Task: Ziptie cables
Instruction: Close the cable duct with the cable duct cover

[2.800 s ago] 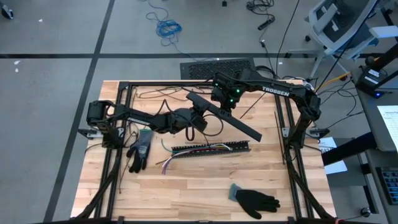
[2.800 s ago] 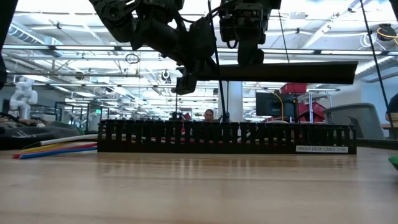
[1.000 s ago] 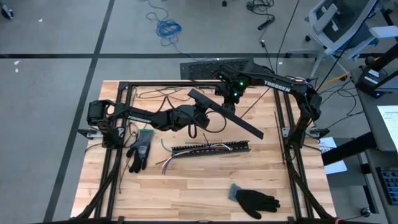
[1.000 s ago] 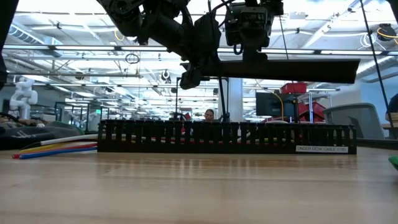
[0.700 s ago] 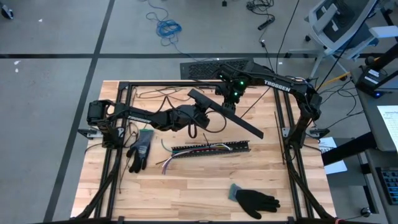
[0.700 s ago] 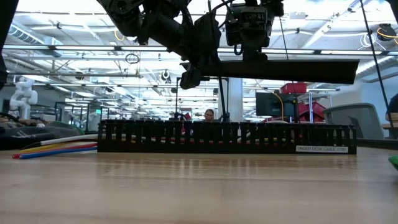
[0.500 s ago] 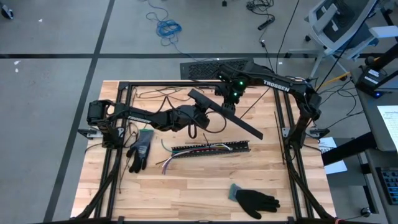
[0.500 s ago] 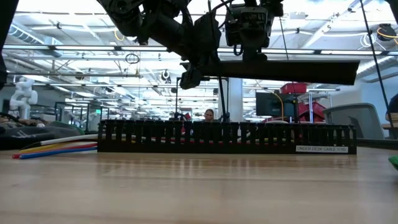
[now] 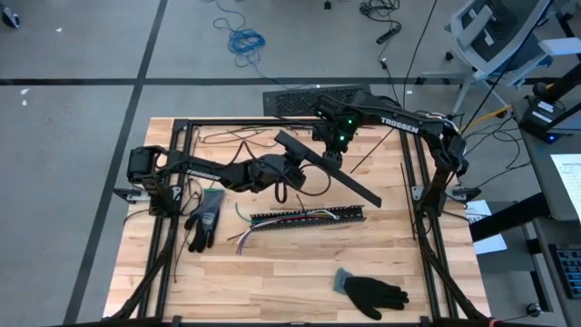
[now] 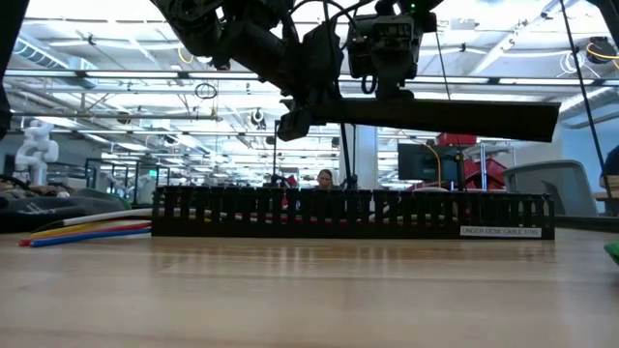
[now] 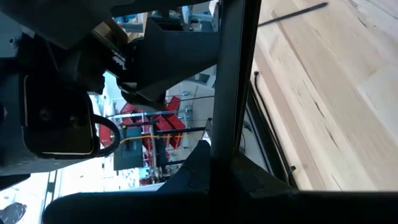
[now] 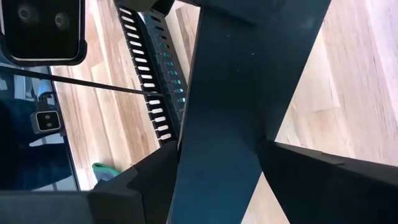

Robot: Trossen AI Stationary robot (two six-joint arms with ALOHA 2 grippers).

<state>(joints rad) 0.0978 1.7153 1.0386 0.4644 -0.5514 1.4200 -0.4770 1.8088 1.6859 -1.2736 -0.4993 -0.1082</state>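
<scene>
Held at about the same height as moments ago, with the far end of the long black lid (image 9: 327, 166) swung slightly. Cables (image 9: 300, 216) lie in the black slotted strip (image 9: 309, 218) mid-worktop, coloured ends fanning toward the left edge. Above them, right gripper (image 9: 334, 153) clamps the lid across its width; left gripper (image 9: 292, 173) pinches narrow, on the lid's thin edge. Best to carry the lid level, clear of the strip.
</scene>
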